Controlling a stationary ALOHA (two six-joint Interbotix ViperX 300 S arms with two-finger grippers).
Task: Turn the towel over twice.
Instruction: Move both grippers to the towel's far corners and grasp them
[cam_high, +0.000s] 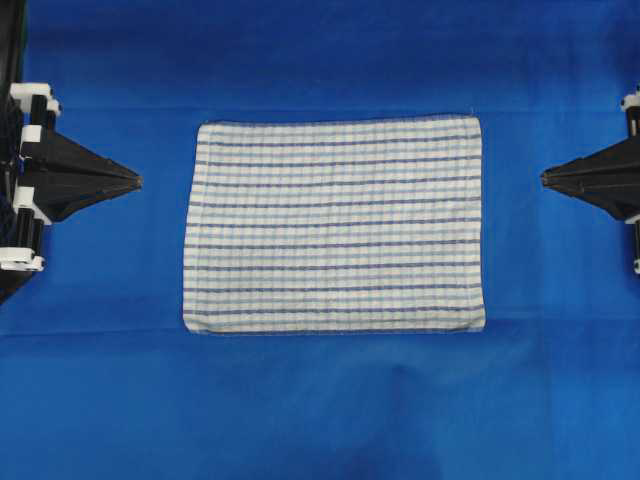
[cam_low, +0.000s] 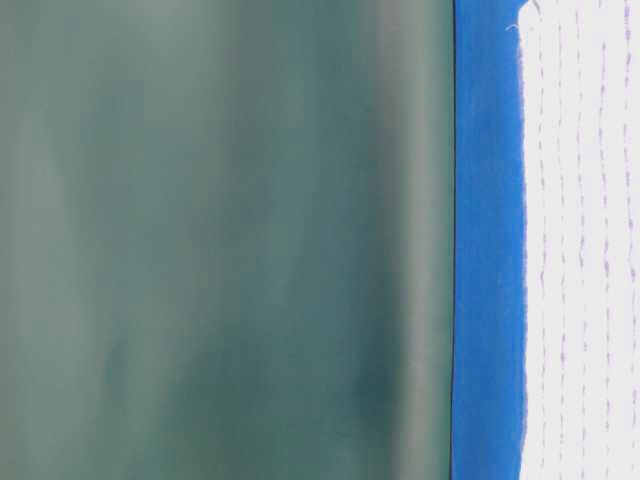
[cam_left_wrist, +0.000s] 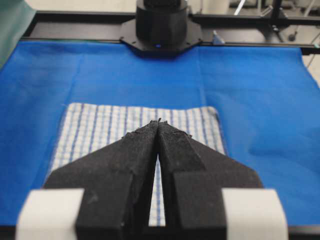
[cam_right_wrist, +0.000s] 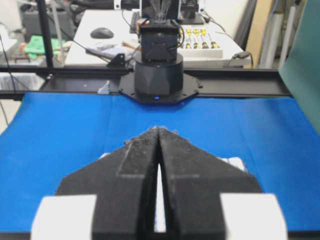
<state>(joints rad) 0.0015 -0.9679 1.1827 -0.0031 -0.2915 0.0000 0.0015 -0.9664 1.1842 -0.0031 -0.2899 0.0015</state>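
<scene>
A: Jaws pressed together on both sides, tips meeting, nothing between them. Left gripper (cam_high: 138, 182) black, wedge-shaped, foam-padded; right gripper (cam_high: 545, 178) its mirror, equally empty.

B: Sensible for a start, probably. Parked clear of the cloth, pointing inward at each other across it.

A: And between them, the large rectangular white towel with dark and light blue stripes (cam_high: 335, 225), spread flat and smooth on the plain blue tablecloth (cam_high: 320, 400), faint checks facing up (worth noting for counting flips).

B: Flat and centred, likely so either side can reach an edge. No fold or lifted corner to be seen.

A: Apart from both grippers, too: bare blue on each side before the short edges.

B: Poses?

A: Matched. From the left wrist view, closed tips (cam_left_wrist: 159, 121) hovering short of the towel (cam_left_wrist: 100, 130), above bare blue cloth, aimed level-ish toward the opposite arm's black round base (cam_left_wrist: 161, 22). Same from the right wrist view, tips (cam_right_wrist: 159, 128) shut.

B: No turn done yet, by the look of things.
</scene>
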